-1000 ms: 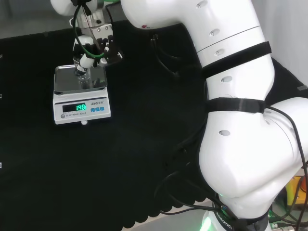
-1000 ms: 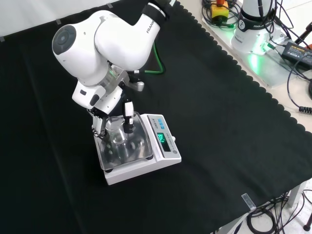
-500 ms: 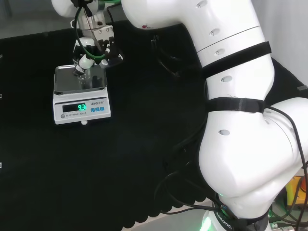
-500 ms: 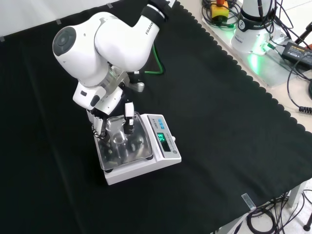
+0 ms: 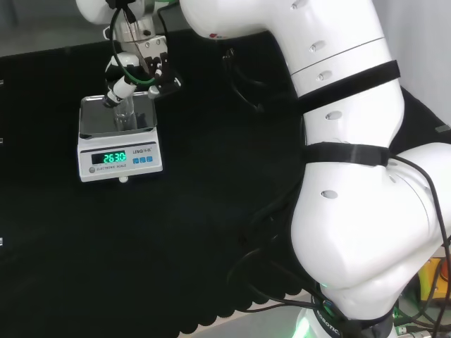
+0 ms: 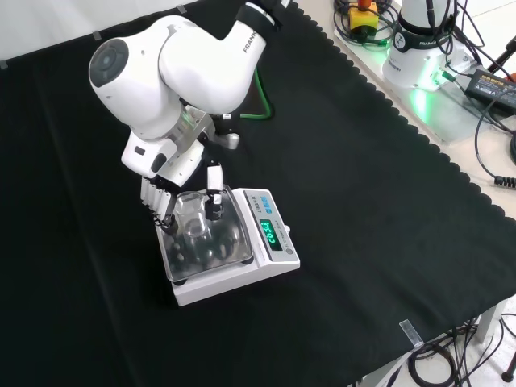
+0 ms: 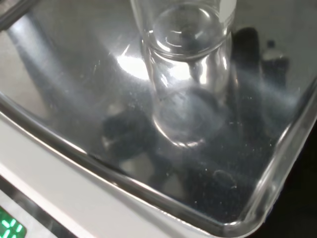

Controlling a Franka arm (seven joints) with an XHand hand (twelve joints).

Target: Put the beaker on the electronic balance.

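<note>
A small clear glass beaker [image 6: 194, 224] stands upright on the steel pan of the white electronic balance [image 6: 272, 246]. The hand [image 6: 160, 195] hangs just over it, with straight fingers on one side and the thumb [image 6: 214, 184] on the other, apart from the glass. In the head view the hand [image 5: 144, 69] is above the beaker [image 5: 125, 113] at the back right of the balance [image 5: 120, 156], whose green display is lit. From the wrist, the beaker [image 7: 185, 74] rests free on the pan [image 7: 74, 99].
Black cloth [image 6: 363, 201] spreads wide around the balance, with a scalloped edge at the front view's right. A green cable [image 6: 262, 89] runs behind the arm. Power boxes and wires [image 6: 435, 56] sit off the cloth at top right. The arm's white links [image 5: 338, 176] stand at the head view's right.
The fingers have straightened and opened a little around the beaker, which stays on the pan. The balance's reading has changed.
</note>
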